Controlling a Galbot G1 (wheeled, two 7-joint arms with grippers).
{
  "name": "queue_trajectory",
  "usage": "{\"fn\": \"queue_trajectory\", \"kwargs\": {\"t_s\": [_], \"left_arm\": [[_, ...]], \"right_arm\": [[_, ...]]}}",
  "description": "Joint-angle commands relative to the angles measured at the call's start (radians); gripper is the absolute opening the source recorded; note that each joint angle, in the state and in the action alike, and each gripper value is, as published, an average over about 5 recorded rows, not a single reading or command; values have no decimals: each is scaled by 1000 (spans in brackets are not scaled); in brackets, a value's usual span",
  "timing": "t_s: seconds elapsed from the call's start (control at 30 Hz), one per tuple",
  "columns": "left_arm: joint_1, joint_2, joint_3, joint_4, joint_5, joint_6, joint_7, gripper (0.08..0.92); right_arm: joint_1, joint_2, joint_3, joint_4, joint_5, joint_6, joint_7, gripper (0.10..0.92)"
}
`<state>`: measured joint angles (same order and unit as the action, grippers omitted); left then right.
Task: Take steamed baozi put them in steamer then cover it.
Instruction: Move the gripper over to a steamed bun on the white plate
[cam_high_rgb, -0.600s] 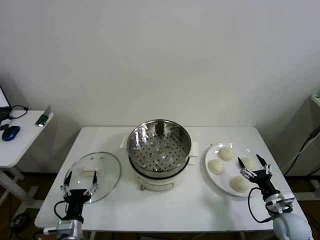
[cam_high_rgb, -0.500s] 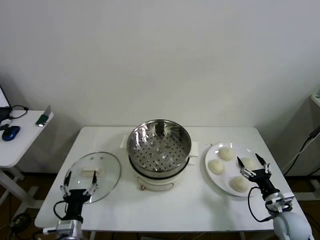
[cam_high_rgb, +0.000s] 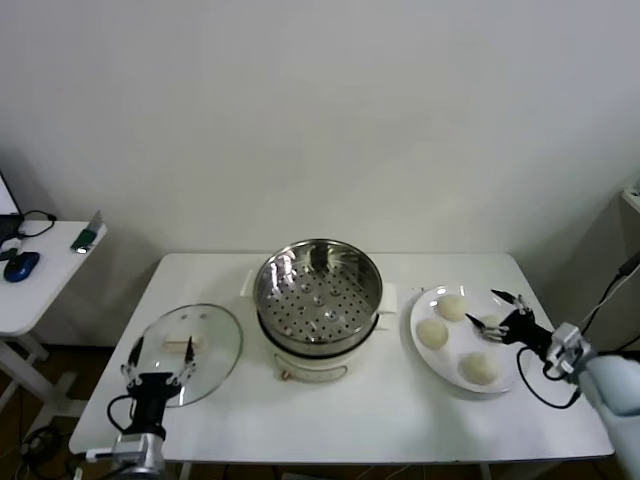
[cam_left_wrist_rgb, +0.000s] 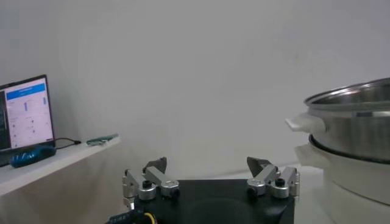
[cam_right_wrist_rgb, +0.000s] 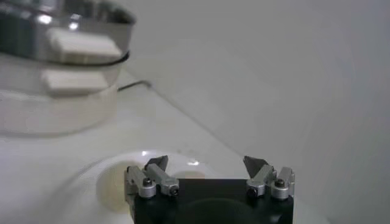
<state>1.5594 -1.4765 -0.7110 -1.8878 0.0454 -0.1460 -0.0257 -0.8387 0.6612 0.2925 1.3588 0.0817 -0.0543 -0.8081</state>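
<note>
The steamer (cam_high_rgb: 318, 300) stands open at the table's middle, its perforated tray bare; it also shows in the left wrist view (cam_left_wrist_rgb: 356, 143) and the right wrist view (cam_right_wrist_rgb: 58, 58). The cover (cam_high_rgb: 195, 345) lies flat on the table to its left. Three steamed baozi (cam_high_rgb: 452, 307) (cam_high_rgb: 431, 333) (cam_high_rgb: 479, 368) lie on a white plate (cam_high_rgb: 425, 355) at the right; a fourth (cam_high_rgb: 493, 325) is partly hidden by my right gripper (cam_high_rgb: 484, 308), which is open and low over the plate, pointing toward the steamer. My left gripper (cam_high_rgb: 162, 348) is open and empty at the cover's near edge.
A side table at far left holds a blue mouse (cam_high_rgb: 22, 265) and a small green object (cam_high_rgb: 88, 237); a lit monitor (cam_left_wrist_rgb: 27, 112) shows in the left wrist view. The table's front edge runs just below both arms. A white wall stands behind.
My right gripper has moved from the plate's front right edge up over the plate and turned to point left toward the steamer. The left arm has barely moved.
</note>
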Motion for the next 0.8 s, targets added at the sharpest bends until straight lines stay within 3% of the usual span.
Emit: {"fn": "queue_trajectory", "kwargs": {"t_s": [0.03, 0.37, 0.8], "left_arm": [[-11, 14, 2, 6, -7, 2, -1, 823], [-16, 36, -1, 22, -19, 8, -1, 823], [-4, 40, -18, 21, -31, 5, -1, 823]], "right_arm": [[353, -171, -346, -132, -143, -42, -250, 823], [906, -59, -1008, -352, -205, 19, -342, 823], [1026, 257, -1150, -664, -281, 72, -346, 823]]}}
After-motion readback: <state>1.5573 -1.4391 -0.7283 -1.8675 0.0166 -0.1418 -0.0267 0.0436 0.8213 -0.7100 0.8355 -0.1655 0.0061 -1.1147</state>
